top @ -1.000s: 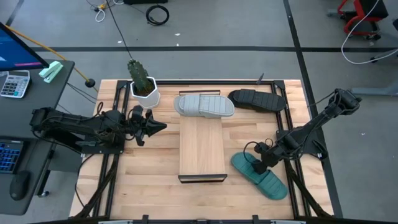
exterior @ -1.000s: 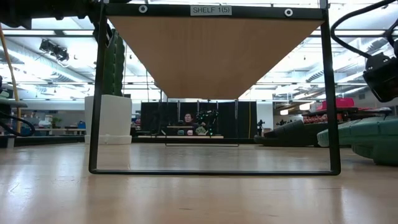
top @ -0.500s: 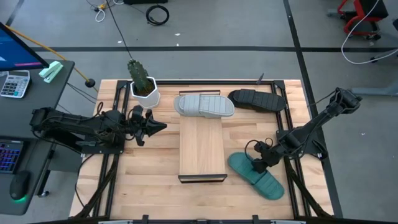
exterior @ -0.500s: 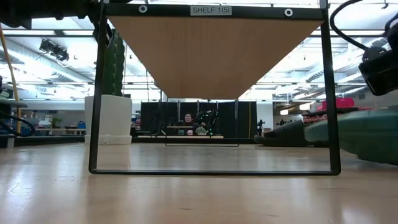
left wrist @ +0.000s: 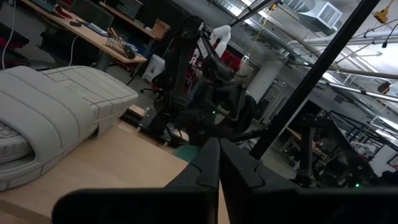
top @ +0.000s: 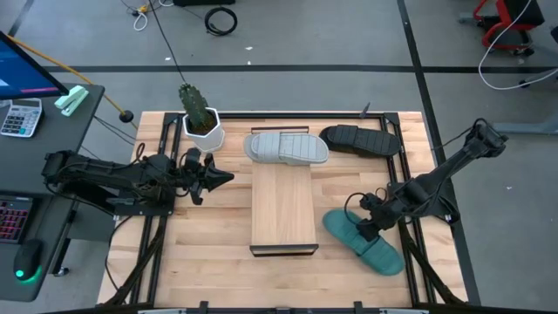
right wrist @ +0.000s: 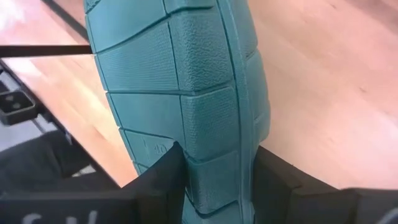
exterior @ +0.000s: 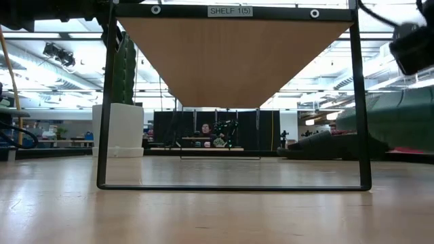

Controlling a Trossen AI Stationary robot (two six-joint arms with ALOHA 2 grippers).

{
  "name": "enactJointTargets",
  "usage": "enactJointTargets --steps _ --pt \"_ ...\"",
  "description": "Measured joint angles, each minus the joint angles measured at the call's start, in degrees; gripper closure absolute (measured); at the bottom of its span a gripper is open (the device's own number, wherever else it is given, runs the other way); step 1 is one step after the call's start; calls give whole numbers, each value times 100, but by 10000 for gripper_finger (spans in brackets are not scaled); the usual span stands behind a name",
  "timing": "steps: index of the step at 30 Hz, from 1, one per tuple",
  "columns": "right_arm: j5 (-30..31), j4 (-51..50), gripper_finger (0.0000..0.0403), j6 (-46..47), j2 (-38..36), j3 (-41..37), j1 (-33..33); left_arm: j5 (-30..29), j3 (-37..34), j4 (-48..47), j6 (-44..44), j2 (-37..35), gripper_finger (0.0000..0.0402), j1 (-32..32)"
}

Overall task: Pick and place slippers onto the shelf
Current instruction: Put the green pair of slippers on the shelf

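My right gripper [top: 368,228] is shut on the teal slipper [top: 364,244] near the table's right near corner, right of the shelf [top: 283,205]. In the low view the teal slipper [exterior: 400,125] hangs above the tabletop beside the shelf's dark end rail [exterior: 359,102]. The grey slipper [top: 286,146] lies flat at the shelf's far end; on the board or just beyond it, I cannot tell. On the table to its right the black slipper [top: 360,139] rests flat. My left gripper [top: 222,177], shut and holding nothing, waits left of the shelf. My right gripper pinches the teal slipper between its two fingers [right wrist: 158,180], on a ribbed, textured part [right wrist: 217,124] about midway along it; strap or sole, I cannot tell. The fingers come from the table's right far side, slanting down. The slipper is off the table.
A potted cactus [top: 200,118] stands at the table's far left corner. A desk with a calculator [top: 19,116] sits beyond the left edge. Bare wood lies left of the shelf and along the near edge. A person [exterior: 203,129] sits far behind the table.
My right gripper has risen and carried the teal slipper up off the tabletop. In the low view the slipper now stands higher and larger than a second ago. It has also shifted a little sideways beside the shelf.
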Motion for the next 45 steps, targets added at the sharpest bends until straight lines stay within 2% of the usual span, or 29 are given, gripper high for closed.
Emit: enactJointTargets --steps 6,16,21,27,34,40,45 --pt "-73 -625 265 -278 -7 705 0 0 0 -7 0 1 375 0" --pt "-5 -2111 266 -516 -15 1914 2 0 0 -7 -9 1 389 0" --pt "102 -2857 266 -641 -19 2575 2 0 0 -7 -11 1 384 0" --pt "199 -3646 266 -796 -28 2954 -4 0 1 -6 -7 0 385 0" --pt "465 -3432 266 -853 -50 2941 -200 0 2 -4 -9 1 392 -2" --pt "730 -2968 266 -1261 -50 2938 -743 0 0 -3 -13 1 378 -1" --pt "736 -2561 266 -1650 -50 2938 -1227 0 0 -4 -17 1 384 -1"
